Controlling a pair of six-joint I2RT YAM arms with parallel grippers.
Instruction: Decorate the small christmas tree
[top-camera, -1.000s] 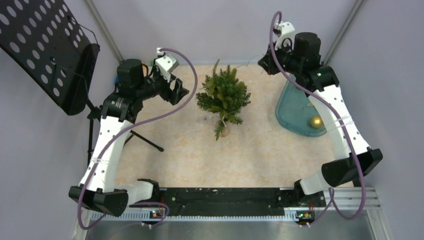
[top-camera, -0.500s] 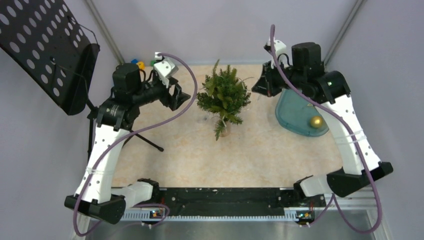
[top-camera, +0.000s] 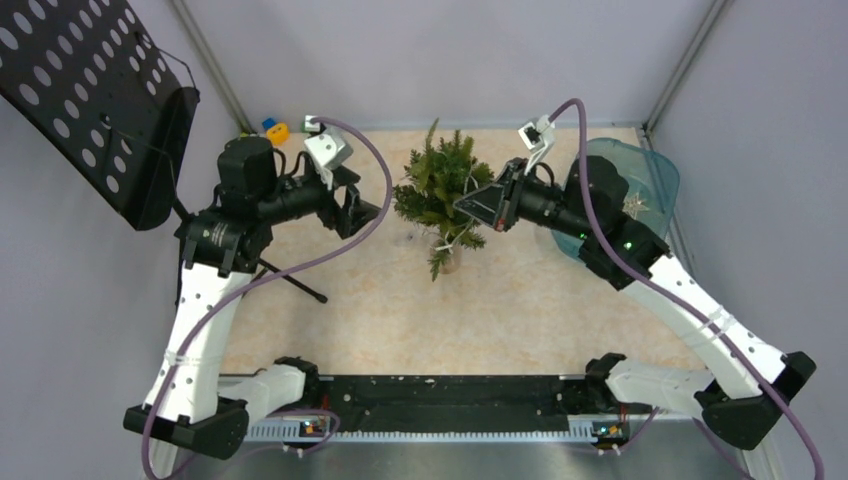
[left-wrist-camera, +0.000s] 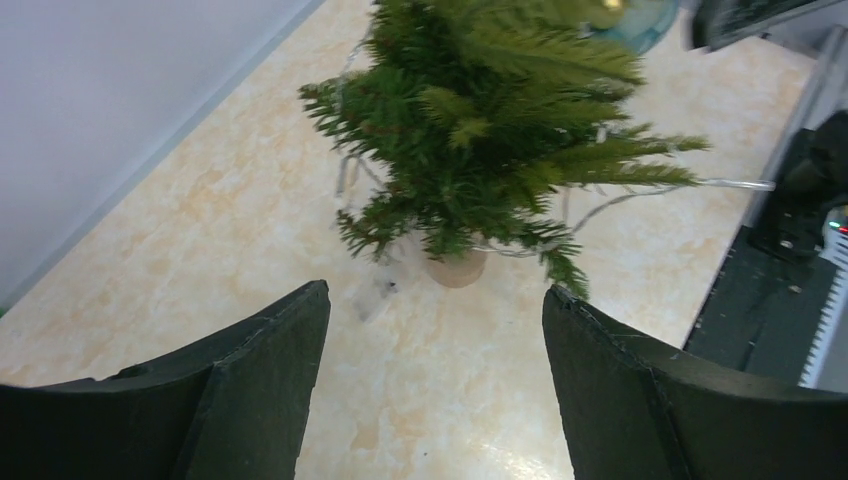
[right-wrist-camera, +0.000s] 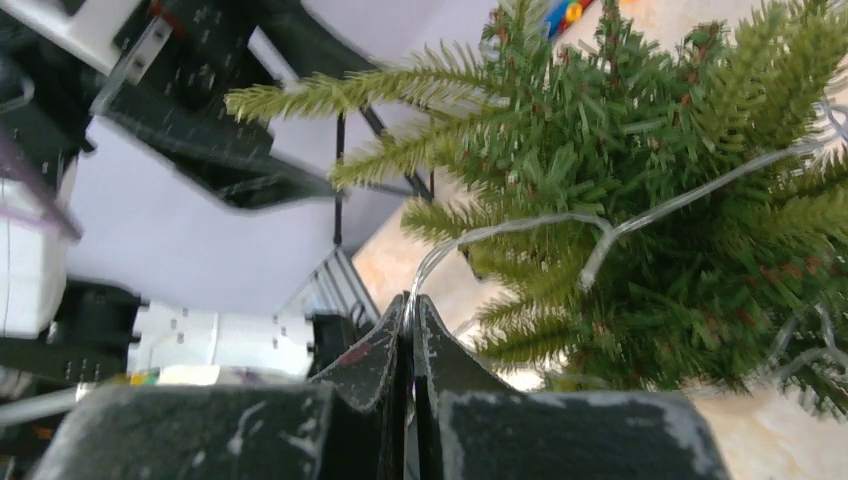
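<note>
Between the two end effectors, on the beige marbled counter (top-camera: 400, 310), stands one small christmas tree (top-camera: 446, 192). Its stiff, bristly needle branches are dark green, some tipped paler, and it rises from a single round base (left-wrist-camera: 456, 268) of pale wood. One thin clear wire strand (right-wrist-camera: 520, 222) loops through the branches. The right end effector (right-wrist-camera: 410, 305) has its two scuffed black fingers pressed together, pinching that strand at their tips, just beside the foliage. On the tree's other side and apart from it, the left end effector (left-wrist-camera: 436, 300) has its two flat black fingers spread wide, holding nothing. Behind the right end effector sits one translucent teal tray (top-camera: 655, 165).
</note>
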